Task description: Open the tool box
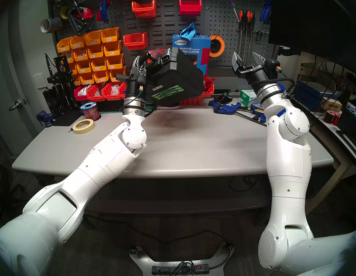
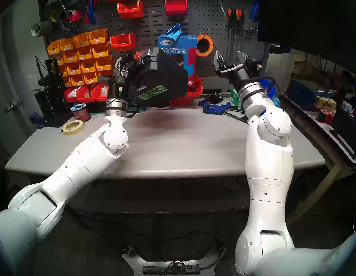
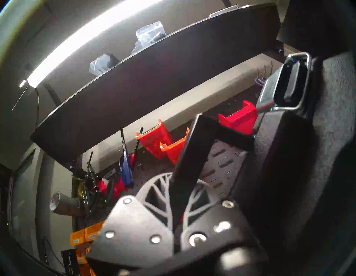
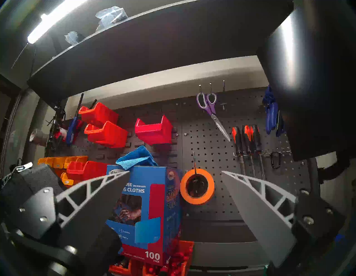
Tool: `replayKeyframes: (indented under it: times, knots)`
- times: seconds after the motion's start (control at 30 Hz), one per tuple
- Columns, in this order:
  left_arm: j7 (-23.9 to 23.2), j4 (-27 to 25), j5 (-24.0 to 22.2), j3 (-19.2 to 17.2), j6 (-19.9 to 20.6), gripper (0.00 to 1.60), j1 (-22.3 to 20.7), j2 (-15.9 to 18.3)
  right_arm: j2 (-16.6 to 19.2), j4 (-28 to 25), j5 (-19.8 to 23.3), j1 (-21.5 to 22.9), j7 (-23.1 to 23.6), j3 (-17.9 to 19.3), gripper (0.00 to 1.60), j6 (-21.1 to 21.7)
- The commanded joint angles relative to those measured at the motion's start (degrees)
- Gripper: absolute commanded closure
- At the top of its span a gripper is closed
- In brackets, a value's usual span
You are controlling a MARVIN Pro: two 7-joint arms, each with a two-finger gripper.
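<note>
The black tool box [image 1: 176, 79] [image 2: 161, 82] hangs tilted in the air above the back of the table, its green striped label facing me. My left gripper [image 1: 139, 61] [image 2: 120, 64] [image 3: 179, 185] is shut on the box's black handle [image 3: 194, 152], to the left of the case. A silver latch [image 3: 285, 84] lies closed against the textured shell [image 3: 308, 154]. The lid is shut. My right gripper [image 1: 246, 56] [image 2: 229, 54] [image 4: 175, 172] stands open and empty, raised to the right of the box, apart from it. The box's corner [image 4: 38, 177] shows at the right wrist view's left.
The grey table [image 1: 194, 150] lies below. A masking tape roll [image 1: 84, 126] and a red wire spool [image 1: 90, 111] sit at its back left, blue clamps [image 1: 227, 107] at its back right. A blue cloth carton [image 1: 193, 49] and red bins [image 1: 191, 101] stand behind the box.
</note>
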Motion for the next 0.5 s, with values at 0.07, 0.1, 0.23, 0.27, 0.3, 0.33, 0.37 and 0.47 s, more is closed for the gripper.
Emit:
replayKeyframes:
  times: [0.07, 0.1, 0.23, 0.27, 0.3, 0.33, 0.37, 0.47]
  knots:
    - [2.7, -8.2, -4.2, -4.0, 7.0, 0.58, 0.7, -0.3, 0.3, -1.0, -0.1, 0.1, 0.0, 0.0, 0.00, -0.3]
    - [3.1, -8.1, -4.5, -4.3, 8.1, 0.58, 0.6, -0.6, 0.3, -1.0, -0.1, 0.1, 0.0, 0.0, 0.00, -0.3]
    - [3.5, -11.0, -6.1, -5.0, 12.6, 1.27, 1.5, -0.3, 0.4, -1.2, -0.1, 0.0, 0.0, -0.1, 0.00, -0.3]
    - [3.5, -11.8, -6.5, -5.0, 13.9, 1.54, 1.9, -0.3, 0.5, -1.2, -0.1, -0.1, 0.0, -0.1, 0.00, -0.3]
    - [3.8, -12.7, -7.1, -5.2, 15.4, 1.60, 2.3, -0.3, 0.5, -1.2, -0.1, -0.1, -0.1, -0.1, 0.00, -0.3]
    - [3.9, -13.3, -7.4, -5.3, 16.3, 1.60, 2.5, -0.3, 0.5, -1.3, -0.1, -0.1, -0.1, -0.1, 0.00, -0.3]
    - [4.1, -13.6, -7.7, -5.4, 17.5, 1.60, 2.7, -0.5, 0.5, -1.3, -0.1, -0.1, -0.1, -0.1, 0.00, -0.3]
    - [4.6, -14.6, -8.8, -5.7, 20.9, 1.60, 3.2, -0.7, 0.6, -1.4, -0.1, -0.2, -0.1, -0.2, 0.00, -0.3]
